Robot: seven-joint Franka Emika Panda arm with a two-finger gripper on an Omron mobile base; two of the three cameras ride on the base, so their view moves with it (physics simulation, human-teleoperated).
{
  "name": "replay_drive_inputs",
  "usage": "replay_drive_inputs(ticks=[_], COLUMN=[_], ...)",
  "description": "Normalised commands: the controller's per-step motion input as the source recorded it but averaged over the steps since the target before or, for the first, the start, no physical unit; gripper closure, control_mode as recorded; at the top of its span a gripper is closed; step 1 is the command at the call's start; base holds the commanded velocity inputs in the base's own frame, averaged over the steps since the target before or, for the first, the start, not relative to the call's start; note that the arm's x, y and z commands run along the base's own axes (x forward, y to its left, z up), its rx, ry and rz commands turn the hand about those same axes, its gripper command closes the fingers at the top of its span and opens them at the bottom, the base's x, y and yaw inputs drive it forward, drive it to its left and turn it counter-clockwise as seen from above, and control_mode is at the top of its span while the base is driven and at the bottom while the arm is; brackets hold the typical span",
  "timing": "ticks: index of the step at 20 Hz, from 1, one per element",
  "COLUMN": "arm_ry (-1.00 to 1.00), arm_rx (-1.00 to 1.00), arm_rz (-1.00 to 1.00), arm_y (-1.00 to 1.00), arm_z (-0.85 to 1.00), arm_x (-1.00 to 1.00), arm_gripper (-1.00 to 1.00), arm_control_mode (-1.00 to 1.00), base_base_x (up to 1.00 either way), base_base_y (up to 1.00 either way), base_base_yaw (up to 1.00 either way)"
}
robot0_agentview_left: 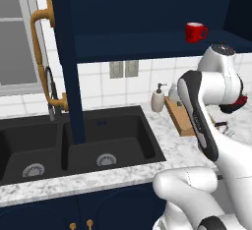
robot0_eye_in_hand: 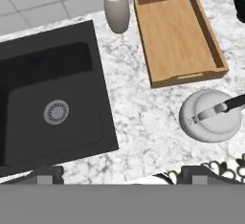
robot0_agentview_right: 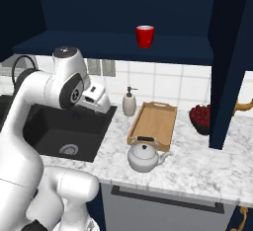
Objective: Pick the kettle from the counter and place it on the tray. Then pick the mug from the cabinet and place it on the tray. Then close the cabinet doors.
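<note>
One squat, rounded silver-grey metal kettle (robot0_agentview_right: 144,158) with a dark arched handle and short spout sits on the speckled white-and-grey marble counter (robot0_agentview_right: 197,166), just beside the near end of the shallow light-brown wooden tray (robot0_agentview_right: 154,121). Overhead, the robot's fingers (robot0_eye_in_hand: 119,175) stand wide apart, holding nothing.

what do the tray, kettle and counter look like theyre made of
Tray: light-brown wood, matte, faint grain lines. Kettle: probably metal, smooth silver-grey with soft sheen, dark handle. Counter: marble-look stone, white with grey speckling; could be laminate.
</note>
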Motion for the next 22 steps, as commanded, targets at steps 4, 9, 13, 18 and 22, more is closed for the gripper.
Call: replay_drive_inputs(ticks=[4, 9, 13, 18, 22], arm_ry=[0.00, 0.00, 0.03, 0.00, 0.00], arm_rx=[0.16, 0.15, 0.15, 0.14, 0.11], arm_rz=[-0.46, -0.37, -0.32, -0.19, -0.03], arm_y=[-0.84, -0.95, -0.87, -0.53, -0.32], arm_z=[-0.29, -0.25, -0.24, -0.23, -0.28], arm_x=[-0.39, -0.13, -0.07, 0.00, 0.05], arm_gripper=[-1.00, -1.00, -1.00, -1.00, -1.00], arm_control_mode=[-1.00, -1.00, -1.00, -1.00, -1.00], base_base_x=[0.00, 0.00, 0.00, 0.00, 0.00], base_base_y=[0.00, 0.00, 0.00, 0.00, 0.00], base_base_yaw=[0.00, 0.00, 0.00, 0.00, 0.00])
